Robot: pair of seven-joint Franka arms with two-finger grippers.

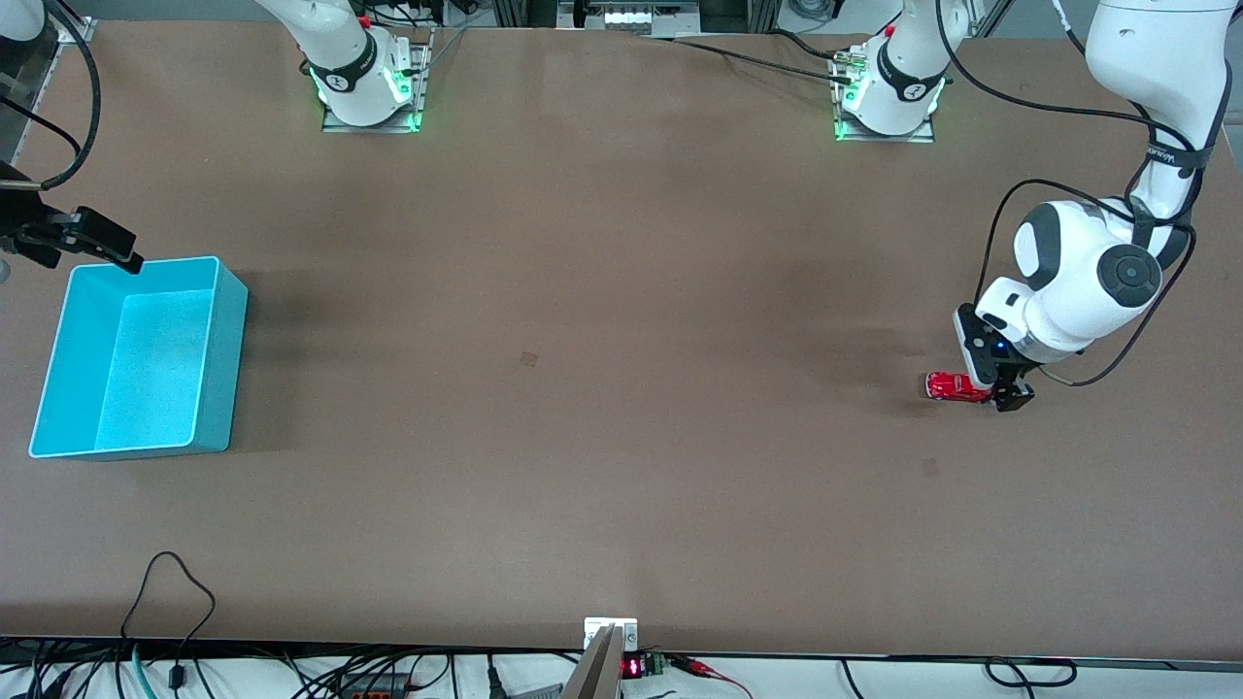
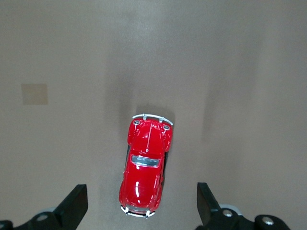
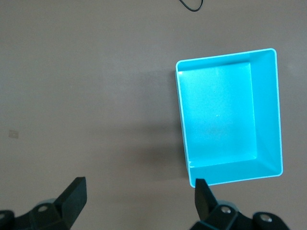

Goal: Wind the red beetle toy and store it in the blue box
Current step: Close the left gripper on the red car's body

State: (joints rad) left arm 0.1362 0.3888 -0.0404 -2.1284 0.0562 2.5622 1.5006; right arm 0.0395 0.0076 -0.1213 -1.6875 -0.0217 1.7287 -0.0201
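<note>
The red beetle toy (image 1: 952,386) stands on its wheels on the brown table near the left arm's end. My left gripper (image 1: 1010,390) hangs low over one end of it. In the left wrist view the toy (image 2: 145,165) lies between the wide-open fingers (image 2: 74,206), touching neither; the left gripper (image 2: 141,208) is open. The blue box (image 1: 218,359) sits empty at the right arm's end. My right gripper (image 1: 126,257) is up over the table beside the box's corner. In the right wrist view the box (image 3: 268,115) shows empty and the right gripper (image 3: 139,201) is open and empty.
The two arm bases (image 1: 369,87) (image 1: 889,97) stand along the table's back edge. Cables (image 1: 175,602) lie along the table's edge nearest the front camera. A small pale mark (image 1: 529,359) is on the table's middle.
</note>
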